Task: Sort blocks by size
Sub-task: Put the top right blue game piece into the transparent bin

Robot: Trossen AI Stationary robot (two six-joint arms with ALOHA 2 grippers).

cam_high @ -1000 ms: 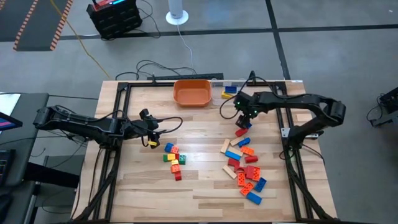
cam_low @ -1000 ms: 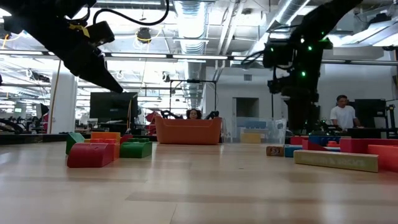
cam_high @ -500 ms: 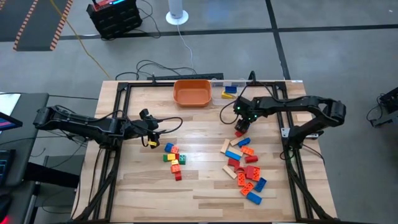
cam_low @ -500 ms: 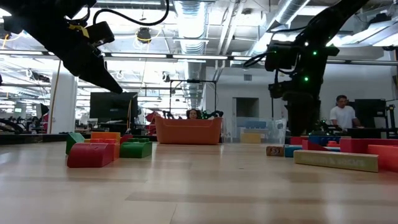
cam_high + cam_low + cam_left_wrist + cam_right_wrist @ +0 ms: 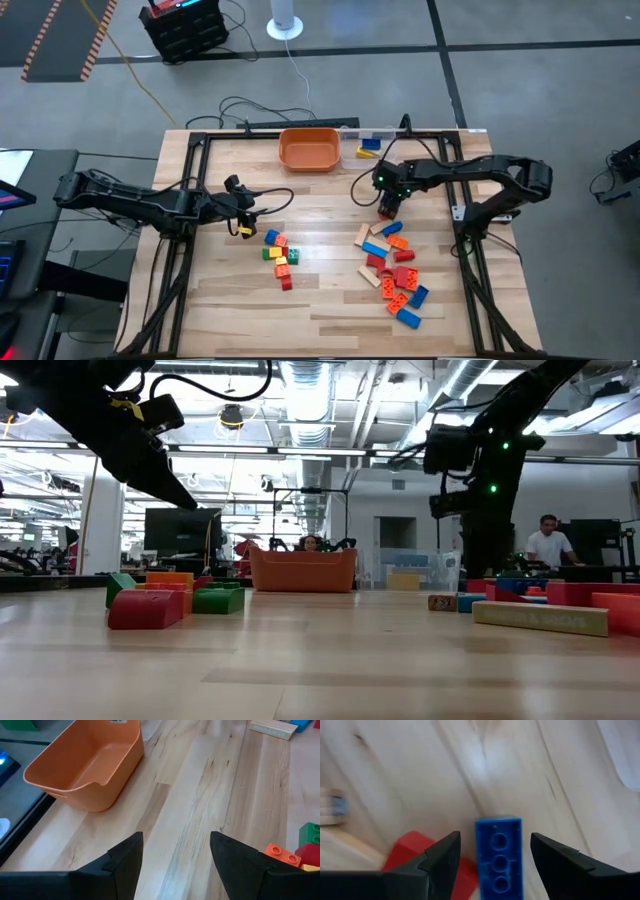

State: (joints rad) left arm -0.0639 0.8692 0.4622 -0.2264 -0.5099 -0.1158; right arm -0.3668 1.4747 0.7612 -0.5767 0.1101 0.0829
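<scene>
The blocks lie in two groups on the wooden table: a small cluster (image 5: 279, 254) near the middle and a larger spread (image 5: 395, 270) to its right. My right gripper (image 5: 388, 205) points down over the far end of that spread, open. In its wrist view its fingers stand on either side of a blue block (image 5: 499, 854) that lies flat on the wood, with a red block (image 5: 412, 851) beside it. My left gripper (image 5: 238, 208) hovers open left of the small cluster, above bare wood (image 5: 176, 837).
An orange bowl (image 5: 308, 148) stands at the far edge of the table, and a clear container (image 5: 370, 145) with a few blocks is right of it. Bare wood lies between the two groups and toward the near edge. People show in the room beyond (image 5: 548, 540).
My right gripper has come down and a little toward the table's near edge, so that it now stands over the blue and red blocks at the far end of the right spread. The blocks have stayed where they were.
</scene>
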